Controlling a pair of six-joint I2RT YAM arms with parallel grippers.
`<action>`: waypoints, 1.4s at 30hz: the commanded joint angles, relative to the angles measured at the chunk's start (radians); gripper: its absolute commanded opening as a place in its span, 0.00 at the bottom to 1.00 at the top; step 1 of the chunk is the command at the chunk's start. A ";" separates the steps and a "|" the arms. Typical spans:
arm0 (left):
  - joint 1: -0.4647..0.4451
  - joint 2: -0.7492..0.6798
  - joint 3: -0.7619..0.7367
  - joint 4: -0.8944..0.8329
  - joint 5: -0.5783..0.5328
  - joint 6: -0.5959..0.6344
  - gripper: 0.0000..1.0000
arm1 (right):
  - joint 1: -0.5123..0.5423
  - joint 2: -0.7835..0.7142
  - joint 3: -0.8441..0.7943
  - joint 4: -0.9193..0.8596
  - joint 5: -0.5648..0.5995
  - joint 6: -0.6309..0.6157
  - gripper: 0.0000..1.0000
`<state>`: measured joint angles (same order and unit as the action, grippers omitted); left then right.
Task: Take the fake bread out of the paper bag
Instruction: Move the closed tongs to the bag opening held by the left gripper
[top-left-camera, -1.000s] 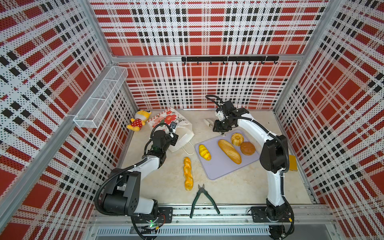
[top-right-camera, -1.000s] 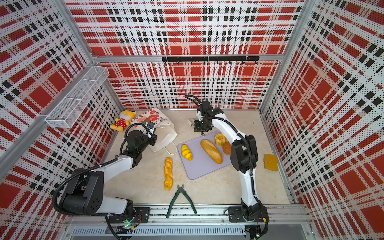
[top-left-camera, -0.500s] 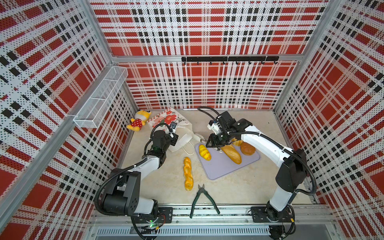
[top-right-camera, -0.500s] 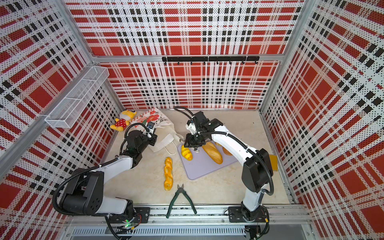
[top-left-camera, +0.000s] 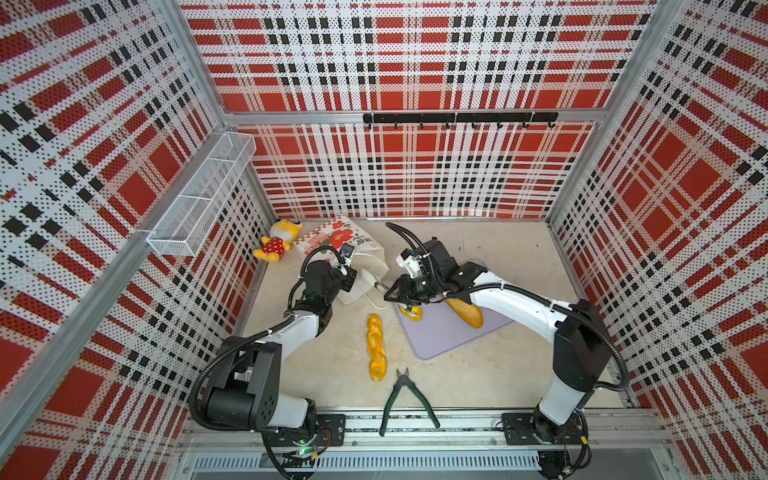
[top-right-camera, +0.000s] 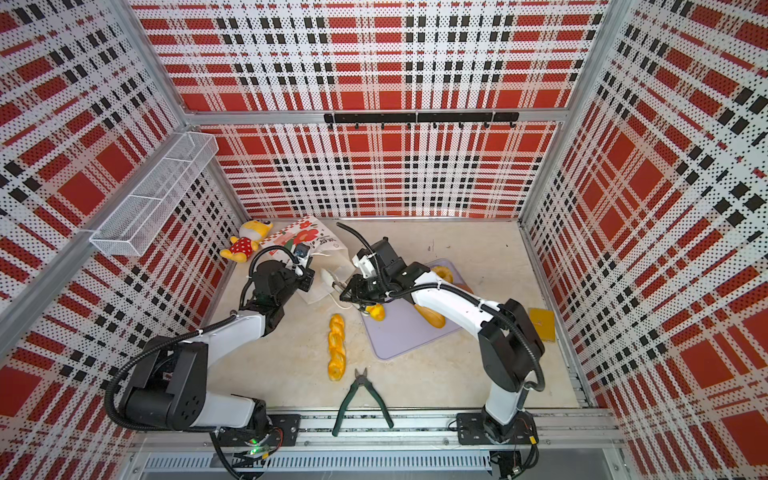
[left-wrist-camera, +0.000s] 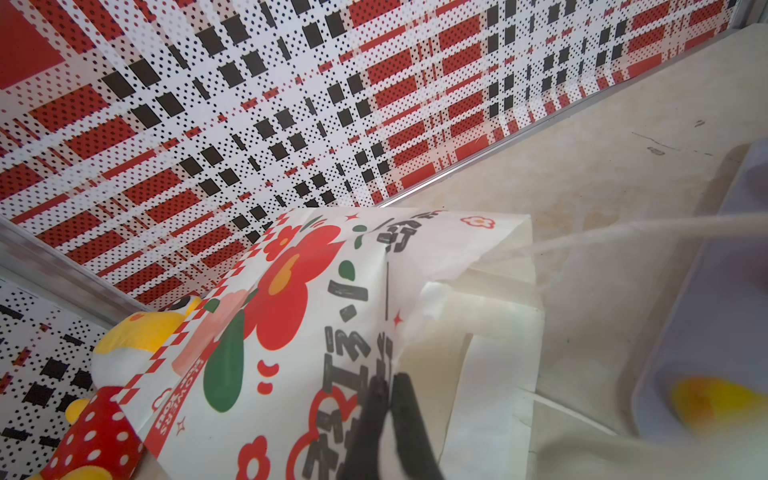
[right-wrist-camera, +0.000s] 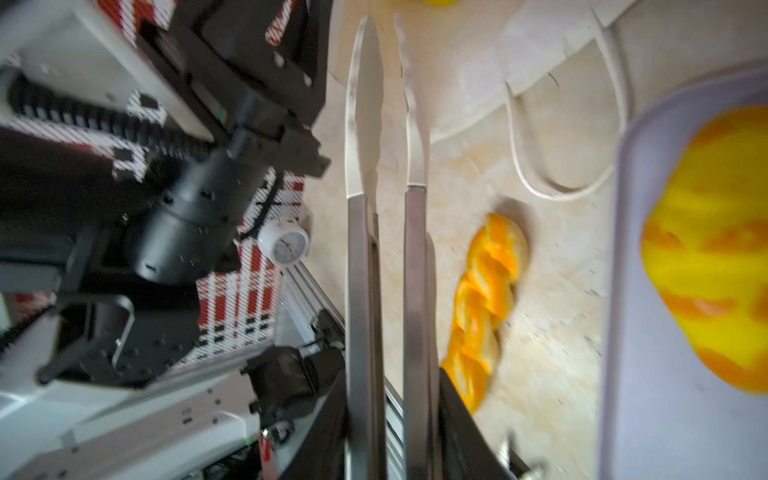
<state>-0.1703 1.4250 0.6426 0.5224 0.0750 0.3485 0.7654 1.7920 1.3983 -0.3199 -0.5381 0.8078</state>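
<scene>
Beige tabletop (top-left-camera: 478, 374), paper bag (left-wrist-camera: 291, 291) interior hidden, tongs (right-wrist-camera: 361, 124) blurred, tray (right-wrist-camera: 665, 374) cut off

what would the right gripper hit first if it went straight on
Likely the open mouth of the paper bag: the tongs held in the right gripper point straight at it, though depth is unclear.

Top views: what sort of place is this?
Probably a staged robot test cell, not a bakery: red plaid perforated wall panels enclose it, the white left arm and right arm mount on an aluminium front rail, and the bread is a golden toy braid.
</scene>
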 joint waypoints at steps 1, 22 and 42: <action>-0.004 -0.018 0.017 -0.002 0.023 0.000 0.00 | 0.001 0.092 0.006 0.349 -0.009 0.188 0.30; 0.013 -0.131 -0.066 -0.003 0.145 0.029 0.00 | 0.016 0.304 0.074 0.463 -0.050 0.274 0.40; 0.009 -0.104 -0.073 0.013 0.137 0.033 0.00 | 0.018 0.404 0.322 0.072 0.017 0.029 0.45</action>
<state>-0.1631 1.3159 0.5804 0.5056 0.2016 0.3790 0.7795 2.1643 1.6749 -0.2188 -0.5301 0.8856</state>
